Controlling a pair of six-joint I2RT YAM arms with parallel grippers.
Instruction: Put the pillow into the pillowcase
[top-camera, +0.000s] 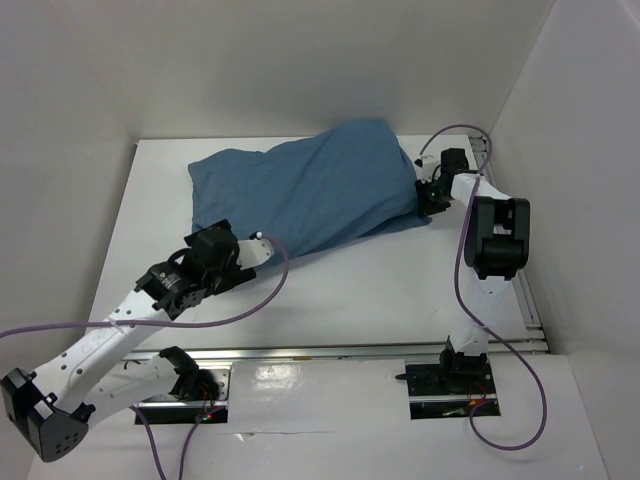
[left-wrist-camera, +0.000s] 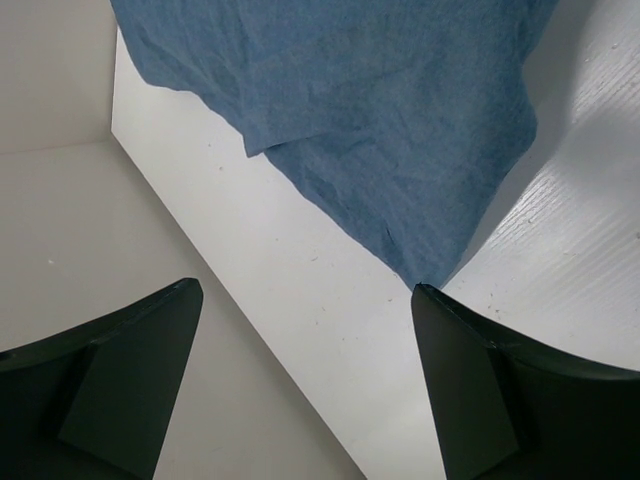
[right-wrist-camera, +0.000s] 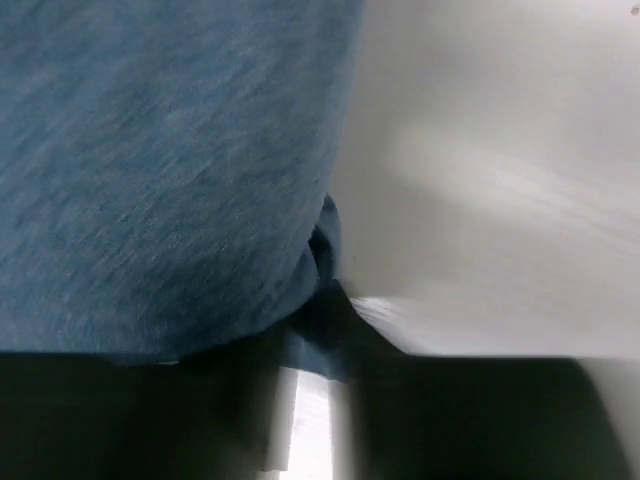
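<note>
The dusty-blue pillowcase (top-camera: 320, 190) lies bulging and wrinkled across the back middle of the white table (top-camera: 380, 290). No white pillow shows in any view; whether it is inside the cloth I cannot tell. My left gripper (top-camera: 255, 245) is open and empty, just short of the pillowcase's near left corner (left-wrist-camera: 420, 250), with bare table between its fingertips (left-wrist-camera: 305, 290). My right gripper (top-camera: 428, 195) is at the pillowcase's right end and is shut on a fold of the blue cloth (right-wrist-camera: 322, 300), whose bulk (right-wrist-camera: 160, 170) fills the left of the right wrist view.
White walls (top-camera: 60, 200) enclose the table on the left, back and right. A metal rail (top-camera: 330, 352) runs along the near edge by the arm bases. Purple cables (top-camera: 470, 135) loop round both arms.
</note>
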